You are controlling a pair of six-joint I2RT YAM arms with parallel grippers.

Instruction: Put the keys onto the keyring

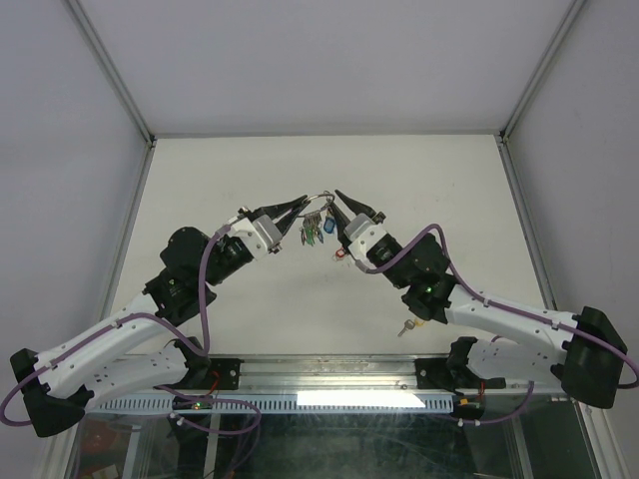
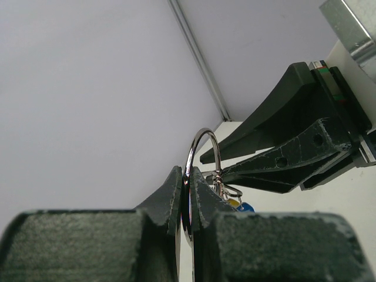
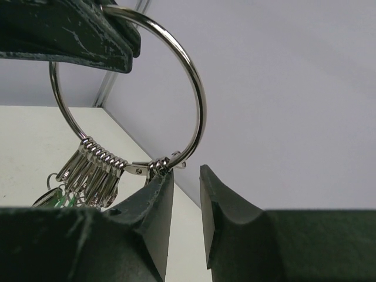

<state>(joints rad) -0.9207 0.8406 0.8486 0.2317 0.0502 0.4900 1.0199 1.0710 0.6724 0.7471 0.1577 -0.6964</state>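
Observation:
The silver keyring (image 1: 321, 196) hangs in the air between both grippers. My left gripper (image 1: 303, 203) is shut on its rim, and the left wrist view shows the wire pinched between the fingertips (image 2: 176, 182). Several keys (image 1: 318, 232) with green and blue heads dangle from it on small loops (image 3: 97, 164). My right gripper (image 3: 187, 174) is open by a narrow gap with nothing between the jaws. Its left fingertip (image 3: 160, 188) touches the ring (image 3: 197, 88) at the small clasp. The left gripper's finger (image 3: 70, 35) shows at the top of the right wrist view.
A small loose key-like piece (image 1: 405, 327) lies on the white table (image 1: 200, 190) beside the right arm. A small pinkish item (image 1: 339, 252) sits under the right wrist. Grey walls with metal posts enclose the table on three sides.

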